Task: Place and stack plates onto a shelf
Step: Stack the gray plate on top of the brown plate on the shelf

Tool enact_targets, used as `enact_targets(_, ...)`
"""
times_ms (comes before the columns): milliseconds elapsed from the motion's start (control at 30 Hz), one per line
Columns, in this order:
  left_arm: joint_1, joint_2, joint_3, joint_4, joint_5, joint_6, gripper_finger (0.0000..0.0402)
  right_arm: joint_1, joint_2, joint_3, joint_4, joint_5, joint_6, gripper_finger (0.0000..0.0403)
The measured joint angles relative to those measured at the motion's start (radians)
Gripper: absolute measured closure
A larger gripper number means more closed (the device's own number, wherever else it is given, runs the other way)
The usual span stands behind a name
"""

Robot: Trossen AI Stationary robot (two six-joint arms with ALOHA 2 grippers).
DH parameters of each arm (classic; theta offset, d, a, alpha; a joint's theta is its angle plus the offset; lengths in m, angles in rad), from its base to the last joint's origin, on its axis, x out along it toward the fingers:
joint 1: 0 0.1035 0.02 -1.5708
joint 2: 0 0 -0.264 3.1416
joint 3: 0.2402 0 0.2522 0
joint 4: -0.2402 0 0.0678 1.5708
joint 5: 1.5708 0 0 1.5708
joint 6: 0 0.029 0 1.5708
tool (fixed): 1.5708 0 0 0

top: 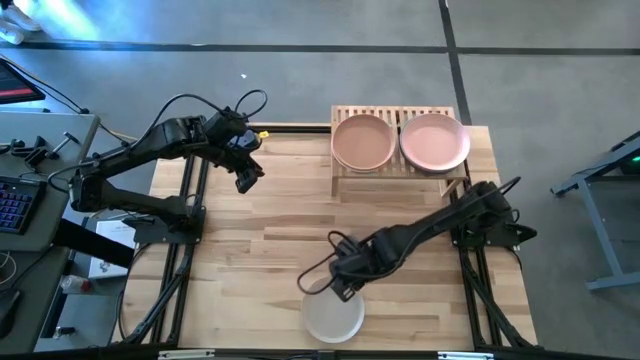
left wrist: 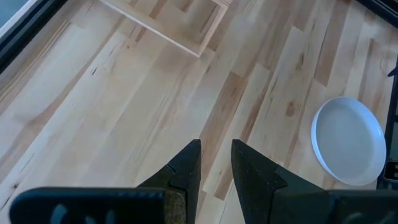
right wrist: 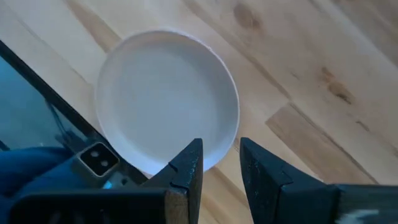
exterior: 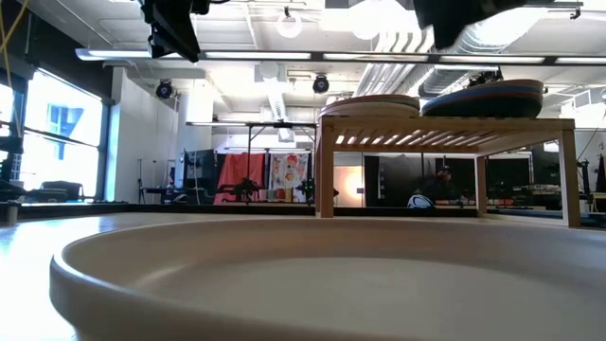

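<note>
The cream plate point(right wrist: 166, 99) lies on the bench point(top: 270, 240) just below the empty, slightly parted right gripper point(right wrist: 219, 163). The high and low views show two pinkish plates point(top: 363, 142) on the shelf point(top: 395, 113); the left gripper point(left wrist: 216, 163), narrowly parted, holds nothing.
</note>
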Motion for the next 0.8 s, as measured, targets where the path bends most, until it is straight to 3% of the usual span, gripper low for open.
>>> enact_targets(800, 0.0, 0.0, 0.0, 0.0, 0.0, -0.01, 0.0325, 0.01, 0.206, 0.0, 0.035, -0.025, -0.052, 0.0318)
